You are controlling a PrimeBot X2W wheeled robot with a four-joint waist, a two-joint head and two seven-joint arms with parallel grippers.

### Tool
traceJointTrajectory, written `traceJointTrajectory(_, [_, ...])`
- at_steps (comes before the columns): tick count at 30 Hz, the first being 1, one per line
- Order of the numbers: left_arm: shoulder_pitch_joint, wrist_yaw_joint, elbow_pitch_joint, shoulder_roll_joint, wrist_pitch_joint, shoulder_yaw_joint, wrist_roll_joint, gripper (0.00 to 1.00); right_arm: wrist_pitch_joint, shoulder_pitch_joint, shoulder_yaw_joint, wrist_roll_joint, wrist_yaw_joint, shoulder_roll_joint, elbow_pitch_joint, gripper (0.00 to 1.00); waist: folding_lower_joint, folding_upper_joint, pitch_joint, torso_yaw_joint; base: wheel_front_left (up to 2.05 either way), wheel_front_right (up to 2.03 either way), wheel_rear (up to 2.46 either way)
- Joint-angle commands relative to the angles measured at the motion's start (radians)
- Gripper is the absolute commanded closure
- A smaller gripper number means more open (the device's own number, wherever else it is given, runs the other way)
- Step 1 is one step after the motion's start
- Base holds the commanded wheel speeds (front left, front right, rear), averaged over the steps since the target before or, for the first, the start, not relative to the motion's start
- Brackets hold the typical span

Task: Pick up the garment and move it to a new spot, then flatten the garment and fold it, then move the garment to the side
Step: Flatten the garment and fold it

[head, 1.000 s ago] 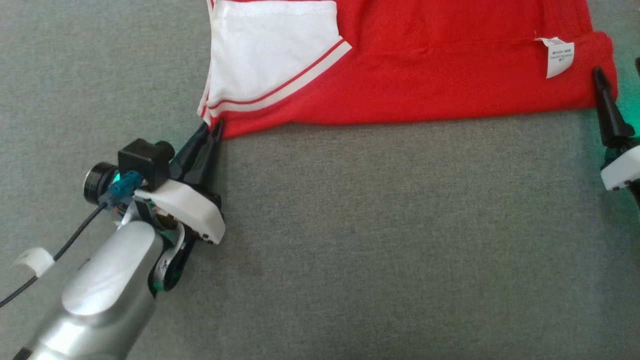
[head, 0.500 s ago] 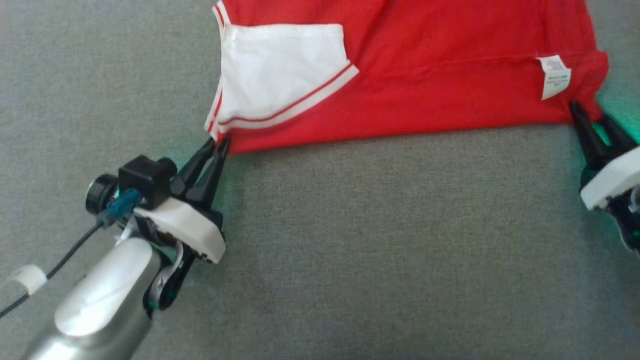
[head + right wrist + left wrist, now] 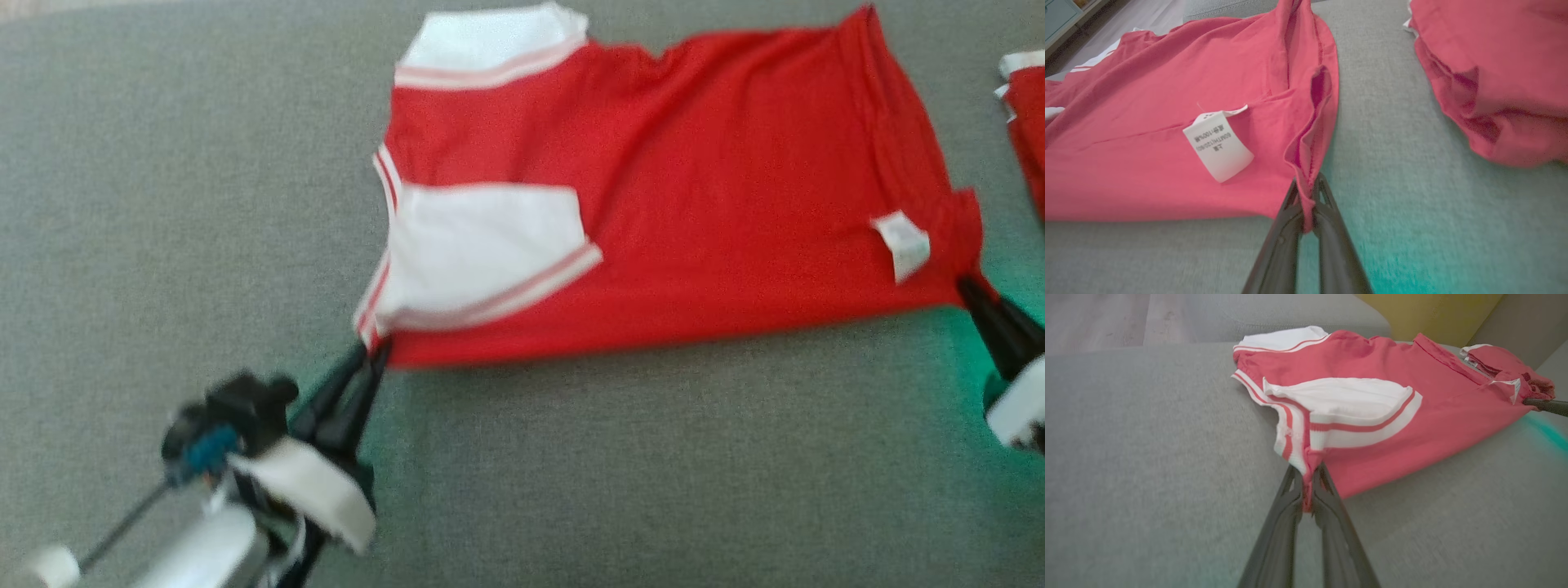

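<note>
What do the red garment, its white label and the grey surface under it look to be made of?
Red garment: soft matte knit, probably cotton jersey; it creases and drapes limply. White label: thin smooth woven or printed tape, bearing printed text. Grey surface: matte upholstery-like cloth, visibly grainy weave.

- Soft, even light is spread throughout.
- The head view is smeared by motion blur.
- A green glow is cast beside the left gripper (image 3: 371, 354) and right gripper (image 3: 967, 285).
- A thin shadow is thrown under the shirt (image 3: 694, 204).
- The label (image 3: 1218, 145) is rendered sharp.
</note>
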Motion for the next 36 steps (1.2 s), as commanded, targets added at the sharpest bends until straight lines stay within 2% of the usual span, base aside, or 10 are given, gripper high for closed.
traceJointTrajectory(1, [0.013, 0.019, -0.038, 0.047, -0.011, 0.037, -0.004, 1.0, -0.02, 0.047, 0.0, 0.014, -0.001, -0.069, -0.014, 1.0, 0.0001, -0.0001, -0.014, -0.004, 0.0, 0.0, 0.0])
traceJointTrajectory(12, [0.166, 0.063, -0.1, 0.055, -0.03, 0.002, -0.026, 1.0, -0.051, 0.204, -0.001, 0.062, -0.001, -0.103, -0.077, 1.0, 0.0001, -0.0001, -0.041, -0.012, 0.0, 0.0, 0.0])
traceJointTrajectory(14, [0.165, 0.063, -0.096, 0.059, -0.023, -0.002, -0.024, 1.0, -0.05, 0.211, -0.008, 0.064, -0.001, -0.105, -0.081, 0.58, 0.0001, -0.0001, -0.04, -0.013, 0.0, 0.0, 0.0])
traceJointTrajectory(15, [0.163, 0.061, -0.095, 0.06, -0.018, -0.005, -0.023, 1.0, -0.051, 0.213, -0.014, 0.064, -0.001, -0.105, -0.08, 0.0, 0.0001, -0.0001, -0.039, -0.013, 0.0, 0.0, 0.0])
traceJointTrajectory(16, [0.16, 0.059, -0.094, 0.06, -0.014, -0.007, -0.023, 0.6, -0.054, 0.214, -0.021, 0.067, -0.001, -0.102, -0.08, 0.0, 0.0001, -0.0001, -0.039, -0.014, 0.0, 0.0, 0.0])
traceJointTrajectory(17, [0.16, 0.059, -0.094, 0.06, -0.014, -0.007, -0.023, 0.6, -0.054, 0.214, -0.021, 0.067, -0.001, -0.102, -0.08, 0.0, 0.0001, -0.0001, -0.039, -0.014, 0.0, 0.0, 0.0])
traceJointTrajectory(18, [0.155, 0.059, -0.093, 0.061, -0.009, -0.009, -0.022, 0.21, -0.054, 0.215, -0.025, 0.068, -0.001, -0.099, -0.083, 0.0, 0.0001, -0.0001, -0.038, -0.015, 0.0, 0.0, 0.0])
traceJointTrajectory(19, [0.147, 0.059, -0.094, 0.062, -0.005, -0.01, -0.019, 0.0, -0.052, 0.217, -0.028, 0.068, -0.001, -0.098, -0.089, 0.0, 0.0001, -0.0001, -0.037, -0.015, 0.0, 0.0, 0.0])
traceJointTrajectory(27, [-0.053, 0.024, -0.162, 0.119, 0.058, 0.048, 0.019, 0.0, -0.073, 0.2, -0.084, 0.043, -0.001, -0.114, -0.149, 0.0, 0.0001, -0.0001, 0.013, -0.031, 0.0, 0.0, 0.0])
traceJointTrajectory(36, [-0.604, -0.125, -0.018, 0.124, 0.317, 0.096, 0.049, 0.0, -0.042, 0.098, -0.133, -0.04, -0.001, -0.1, -0.22, 0.0, 0.0001, -0.0001, 0.155, -0.087, 0.0, 0.0, 0.0])
